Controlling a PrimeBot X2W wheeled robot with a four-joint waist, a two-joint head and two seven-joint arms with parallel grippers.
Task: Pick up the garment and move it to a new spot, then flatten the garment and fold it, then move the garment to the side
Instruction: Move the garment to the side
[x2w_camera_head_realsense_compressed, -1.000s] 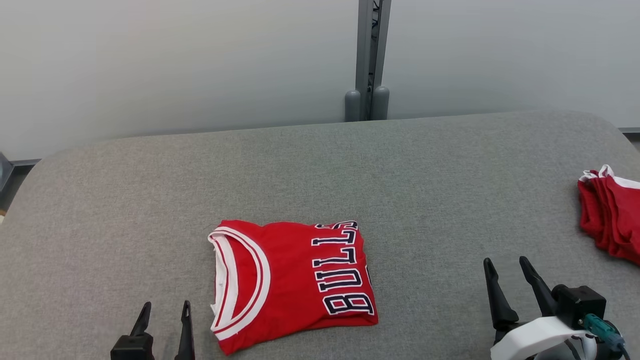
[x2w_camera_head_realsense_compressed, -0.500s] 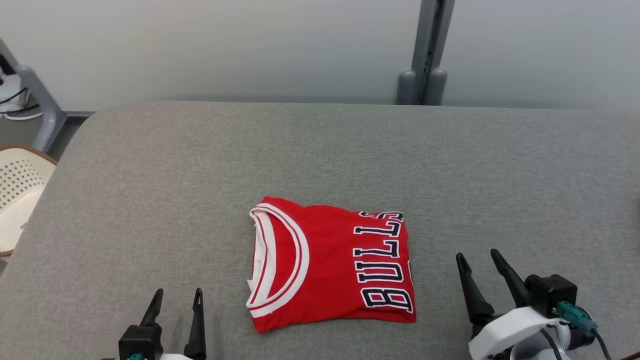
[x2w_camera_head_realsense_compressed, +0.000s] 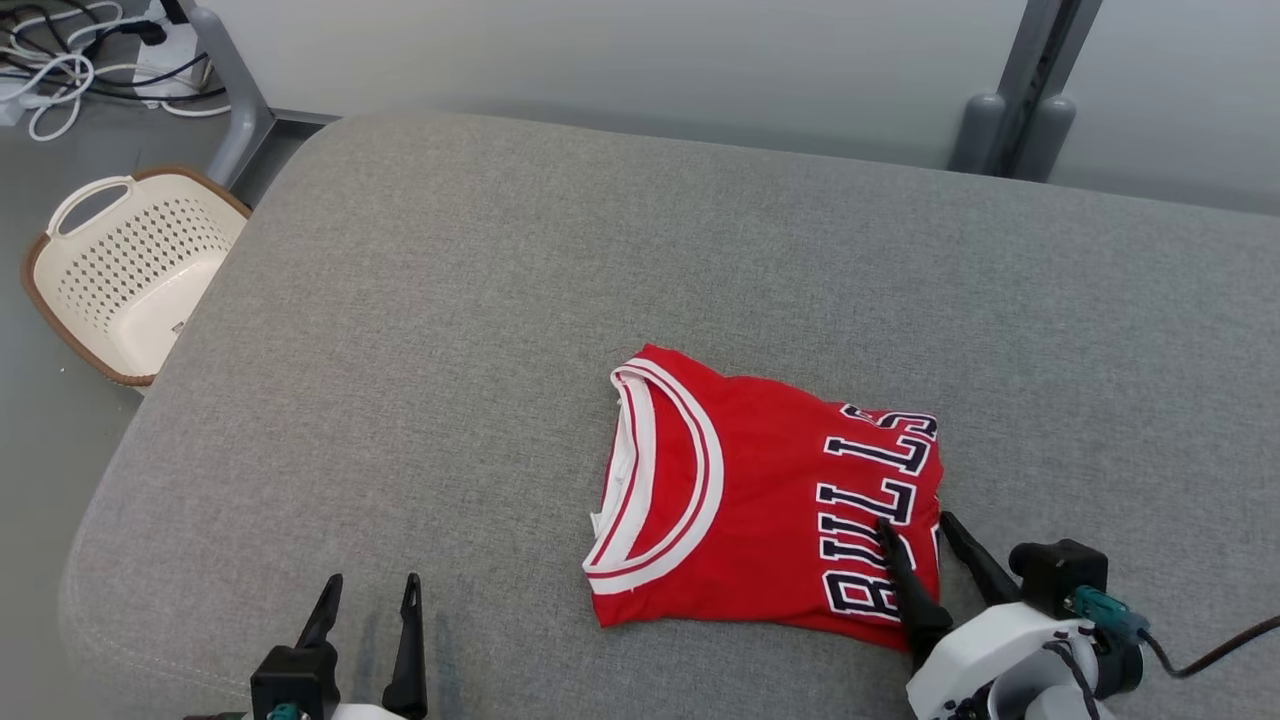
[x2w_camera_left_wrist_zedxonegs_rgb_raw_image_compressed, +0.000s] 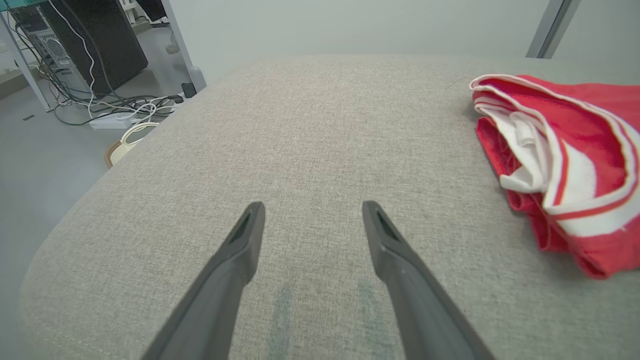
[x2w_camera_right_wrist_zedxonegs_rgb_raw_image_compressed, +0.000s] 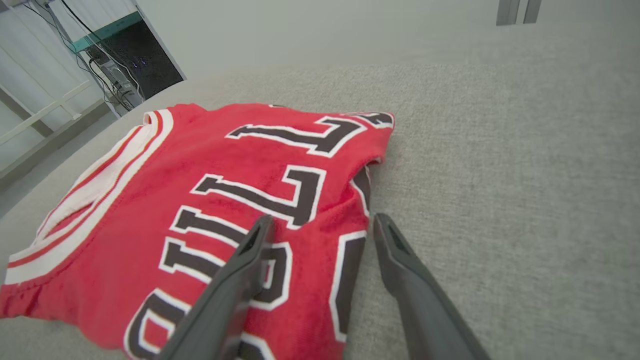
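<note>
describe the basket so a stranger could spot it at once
Find the big grey padded table. On the floor off its far left corner, by a grey leg, sits the basket. It is cream, dotted with holes and brown-rimmed, unlike the loose white cables behind it.

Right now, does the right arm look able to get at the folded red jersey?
Probably yes. The right gripper is open at the jersey's lettered edge, with one finger over the lettering and the other over the bare grey surface. Nothing stands in the way.
</note>
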